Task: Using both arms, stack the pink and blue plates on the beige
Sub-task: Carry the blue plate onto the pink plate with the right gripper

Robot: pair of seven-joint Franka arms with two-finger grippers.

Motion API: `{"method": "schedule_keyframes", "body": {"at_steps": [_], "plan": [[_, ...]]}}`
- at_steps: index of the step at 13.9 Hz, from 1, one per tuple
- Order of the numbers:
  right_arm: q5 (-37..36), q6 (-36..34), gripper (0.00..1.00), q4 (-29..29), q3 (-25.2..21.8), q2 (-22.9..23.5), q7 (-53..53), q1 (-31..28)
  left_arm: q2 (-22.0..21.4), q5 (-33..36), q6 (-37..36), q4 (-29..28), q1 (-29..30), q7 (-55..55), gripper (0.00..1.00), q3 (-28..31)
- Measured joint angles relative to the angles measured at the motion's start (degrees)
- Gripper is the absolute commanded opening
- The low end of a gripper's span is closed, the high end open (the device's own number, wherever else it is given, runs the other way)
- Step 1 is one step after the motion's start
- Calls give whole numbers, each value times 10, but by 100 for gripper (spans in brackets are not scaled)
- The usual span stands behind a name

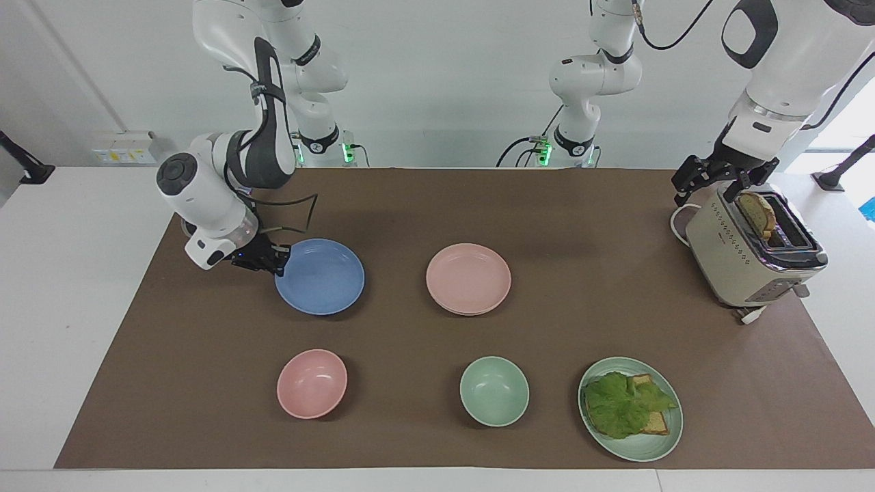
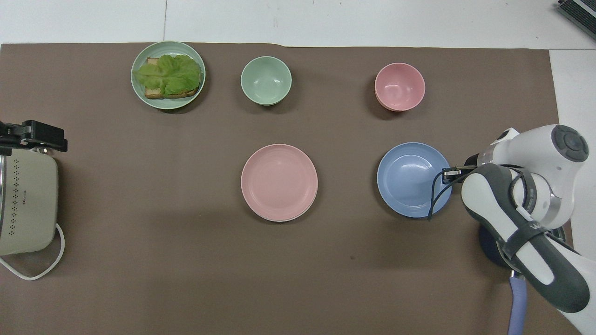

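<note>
The blue plate [image 1: 320, 277] [image 2: 409, 179] hangs just off the brown mat toward the right arm's end of the table. My right gripper [image 1: 279, 258] [image 2: 448, 174] is shut on its rim at the edge toward that end. Mid-table, the pink plate [image 1: 468, 277] [image 2: 279, 181] rests on the beige plate [image 1: 472, 313] [image 2: 281, 220], of which only a thin pale rim shows. My left gripper [image 1: 718, 179] [image 2: 32, 132] waits open above the toaster, holding nothing.
A pink bowl [image 1: 312, 383] [image 2: 399, 86] and a green bowl [image 1: 494, 391] [image 2: 266, 80] stand farther from the robots. Beside them is a green plate [image 1: 642, 449] [image 2: 160, 103] with lettuce and toast. A cream toaster [image 1: 745, 260] [image 2: 25, 204] holding bread stands at the left arm's end.
</note>
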Motion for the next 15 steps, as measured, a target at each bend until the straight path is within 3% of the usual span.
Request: {"method": "schedule_keyframes", "body": {"at_steps": [4,11,15], "plan": [[0,-42,0,60,7,-16,15,63,0,0,-1,0,0,0,100,0],[26,64,0,63,11,9,153,205,0,0,-1,0,0,0,100,0],[77,102,0,63,11,44,173,245,0,0,-1,0,0,0,100,0]]}}
